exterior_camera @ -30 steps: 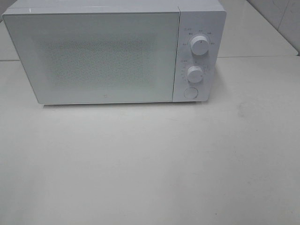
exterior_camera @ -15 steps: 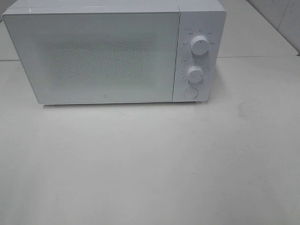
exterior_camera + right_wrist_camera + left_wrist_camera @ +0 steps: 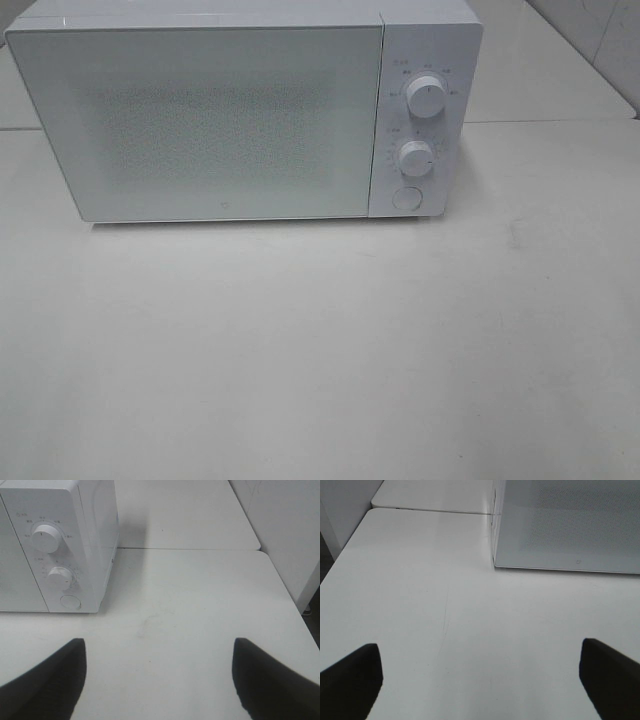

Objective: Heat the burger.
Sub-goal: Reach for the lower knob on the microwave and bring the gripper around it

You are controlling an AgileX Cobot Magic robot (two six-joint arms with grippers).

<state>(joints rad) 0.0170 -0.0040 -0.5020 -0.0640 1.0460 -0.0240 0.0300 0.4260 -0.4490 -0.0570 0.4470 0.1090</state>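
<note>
Still: microwave (image 3: 230, 120) shut, no burger in view.
Nothing has moved; left claw (image 3: 479, 650) and right claw (image 3: 159, 645) stand wide, empty; heating cannot be confirmed.

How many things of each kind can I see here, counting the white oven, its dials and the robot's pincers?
Microwave: 1
Knobs: 2, upper knob and lower knob
Round button: 1
Pincers: 2, left pincer and right pincer, both open and empty
Total: 6

white microwave (image 3: 95, 540), white table (image 3: 190, 595) – right gripper (image 3: 157, 645) spread
</note>
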